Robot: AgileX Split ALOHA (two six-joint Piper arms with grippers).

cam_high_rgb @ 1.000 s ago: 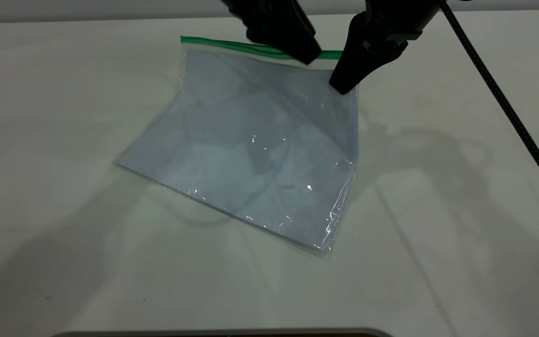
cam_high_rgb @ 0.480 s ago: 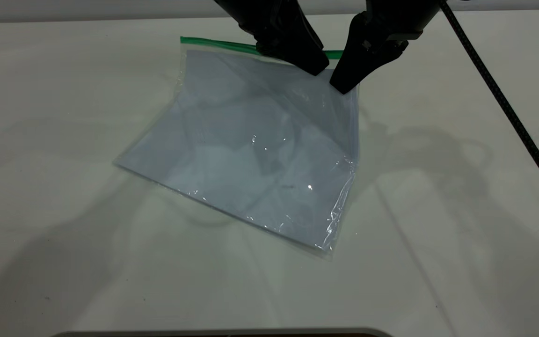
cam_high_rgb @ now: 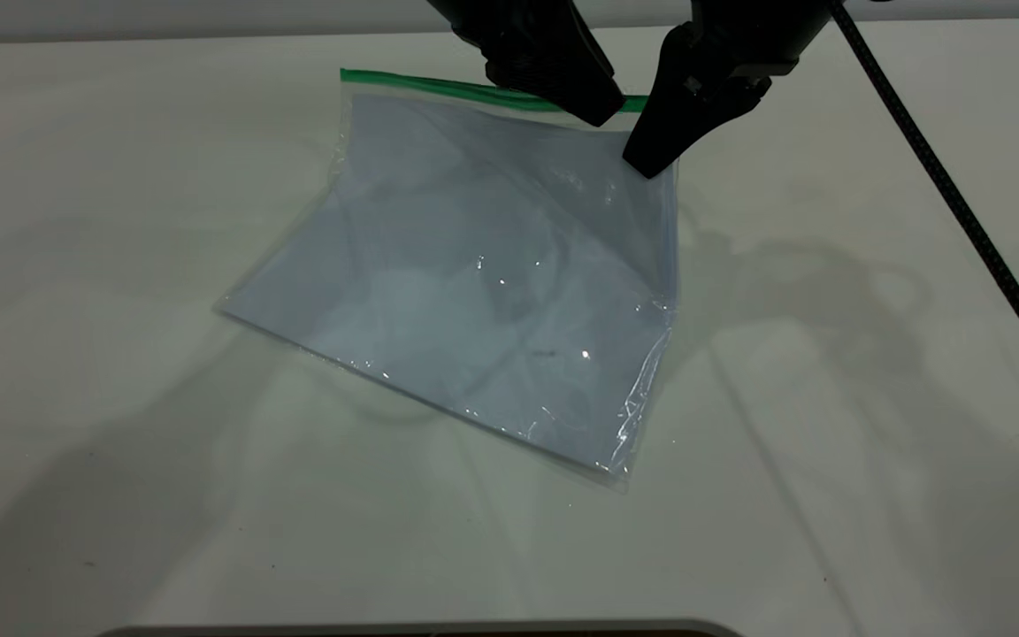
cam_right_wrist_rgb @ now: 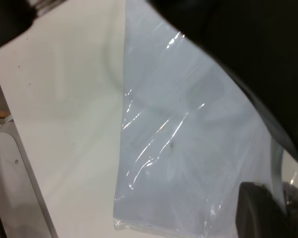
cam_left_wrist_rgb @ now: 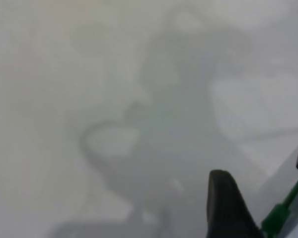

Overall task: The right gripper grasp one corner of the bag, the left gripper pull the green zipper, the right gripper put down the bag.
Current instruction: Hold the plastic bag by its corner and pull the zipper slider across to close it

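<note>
The bag [cam_high_rgb: 474, 283], a clear pouch with white sheets inside, rests on the table with its far right corner [cam_high_rgb: 662, 172] lifted. My right gripper [cam_high_rgb: 647, 164] is shut on that corner; in the right wrist view the film runs between its fingers [cam_right_wrist_rgb: 260, 210]. The green zipper [cam_high_rgb: 439, 86] runs along the far edge. My left gripper [cam_high_rgb: 605, 113] sits over the strip's right end, just left of the right gripper. In the left wrist view it stands open beside the green zipper.
The white table [cam_high_rgb: 828, 398] spreads all round the bag. The right arm's black cable [cam_high_rgb: 961, 203] slants down across the table's right side. A dark edge [cam_high_rgb: 403, 630] lies along the near side.
My left gripper dipped toward the zipper's right end, then rose slightly and sits closer to the right gripper. The right gripper and the bag have stayed put.
</note>
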